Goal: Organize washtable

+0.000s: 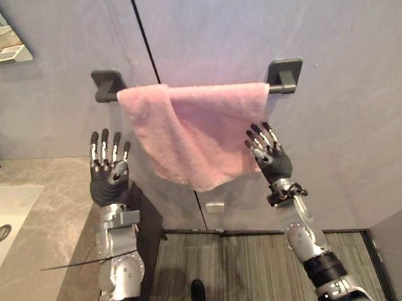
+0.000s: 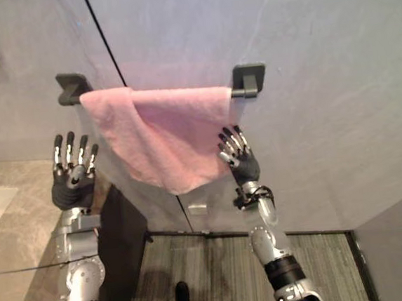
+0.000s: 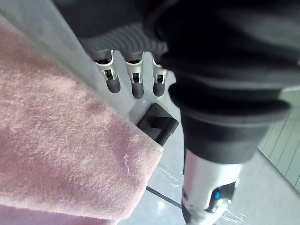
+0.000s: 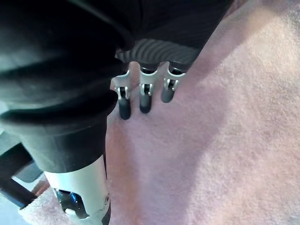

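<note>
A pink towel (image 1: 192, 130) is shown draped over a dark rail (image 1: 284, 75) above and beside the desk (image 1: 46, 227), with both arms raised towards it. The left robot hand (image 1: 108, 174) is held up with its fingers straight and spread, just beside the towel's left edge and apart from the cloth. The right robot hand (image 1: 272, 160) is likewise opened flat, its fingers set at the towel's lower right edge. Whether the cloth is actually touched there cannot be told. Nothing is gripped by either.

The step in hand is judged to be the straightening of the towel on its rail. The next move is thought to call for an edge to be pinched at each side and the cloth drawn out evenly along the rail, without being pulled off it.

The towel is seen to hang unevenly. It is doubled and bunched towards the left, a fold runs diagonally across it, and the lower hem sags to a point near the middle. Its thick, soft pile is expected to drag and bunch rather than slide freely.
</note>
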Motion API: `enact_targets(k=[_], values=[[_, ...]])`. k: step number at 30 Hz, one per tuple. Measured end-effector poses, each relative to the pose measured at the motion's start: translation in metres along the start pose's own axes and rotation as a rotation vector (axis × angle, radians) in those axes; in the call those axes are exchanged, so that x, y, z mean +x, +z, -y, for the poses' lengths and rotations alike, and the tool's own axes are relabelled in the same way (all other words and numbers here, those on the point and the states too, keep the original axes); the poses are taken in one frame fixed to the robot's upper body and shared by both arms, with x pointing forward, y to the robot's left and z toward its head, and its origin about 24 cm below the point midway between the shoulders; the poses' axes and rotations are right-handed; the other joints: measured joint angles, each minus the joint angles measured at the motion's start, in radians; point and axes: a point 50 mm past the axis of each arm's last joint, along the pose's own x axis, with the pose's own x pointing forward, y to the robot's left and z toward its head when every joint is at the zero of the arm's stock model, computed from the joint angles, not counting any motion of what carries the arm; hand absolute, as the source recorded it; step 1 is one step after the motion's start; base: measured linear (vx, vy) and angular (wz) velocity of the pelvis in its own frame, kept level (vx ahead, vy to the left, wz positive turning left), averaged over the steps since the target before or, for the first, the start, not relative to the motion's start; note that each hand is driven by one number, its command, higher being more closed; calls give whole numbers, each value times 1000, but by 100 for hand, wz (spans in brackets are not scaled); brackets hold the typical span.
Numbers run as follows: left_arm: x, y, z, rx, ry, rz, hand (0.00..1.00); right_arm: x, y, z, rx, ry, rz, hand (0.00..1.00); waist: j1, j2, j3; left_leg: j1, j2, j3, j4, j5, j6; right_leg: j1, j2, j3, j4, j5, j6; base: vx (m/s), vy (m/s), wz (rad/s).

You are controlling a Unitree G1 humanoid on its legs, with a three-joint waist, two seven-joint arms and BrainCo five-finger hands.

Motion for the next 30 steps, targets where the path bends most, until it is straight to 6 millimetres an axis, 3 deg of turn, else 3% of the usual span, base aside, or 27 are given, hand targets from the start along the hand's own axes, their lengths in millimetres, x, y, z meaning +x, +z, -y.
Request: enact_targets(k=[9, 15, 23, 30], values=[[-8, 14, -20, 9, 180, 94, 0, -3, 4, 9, 19, -74, 35, 0, 1, 2, 1, 1, 0, 0, 0, 0, 0, 2, 0, 0, -2, 0, 0, 0, 0, 0], [-23, 24, -39, 18, 366, 178, 0, -13, 4, 21, 29, -161, 45, 0, 0, 6, 4, 8, 1, 0, 0, 0, 0, 10, -1, 0, -4, 0, 0, 0, 0, 0], [-31, 31, -48, 18, 483, 238, 0, -21, 3, 30, 42, -226, 45, 0, 0, 9, 5, 8, 0, 0, 0, 0, 0, 10, -2, 0, -4, 1, 1, 0, 0, 0], [-46, 41, -62, 21, 696, 343, 0, -28, 8, 42, 52, -361, 96, 0, -9, 9, 5, 10, 1, 3, 0, -1, 0, 10, -2, 2, -5, 1, 1, 0, 0, 0]])
